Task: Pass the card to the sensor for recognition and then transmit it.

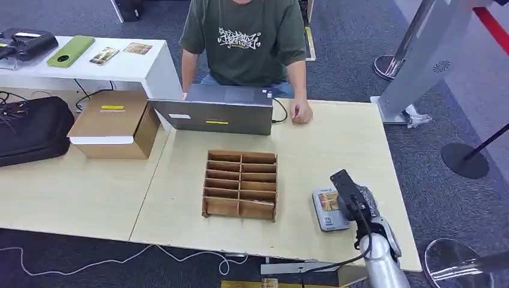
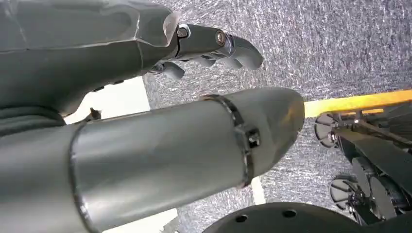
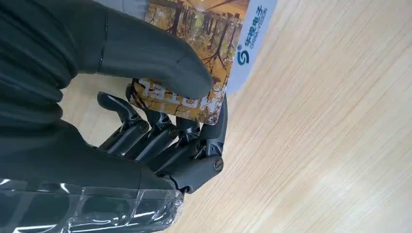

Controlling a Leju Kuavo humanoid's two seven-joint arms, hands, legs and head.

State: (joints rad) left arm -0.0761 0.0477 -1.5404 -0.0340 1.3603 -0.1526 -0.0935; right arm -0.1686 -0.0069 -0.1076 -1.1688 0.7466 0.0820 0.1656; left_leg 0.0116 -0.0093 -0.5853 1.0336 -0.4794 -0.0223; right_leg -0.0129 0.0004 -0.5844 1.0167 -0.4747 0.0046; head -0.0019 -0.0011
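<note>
One card (image 3: 194,58) sits pinched in my right hand (image 3: 145,121), thumb pressed on its printed face and the darker fingers (image 3: 160,141) curled beneath its edge. That arm reaches up from about five o'clock on the pale table (image 1: 336,138), and the hand (image 1: 354,201) holds the card right over the grey sensor (image 1: 327,210), at three o'clock from the wooden divider tray (image 1: 241,183). My left hand (image 2: 214,46) hangs above carpet, fingers loosely curled, holding nothing.
</note>
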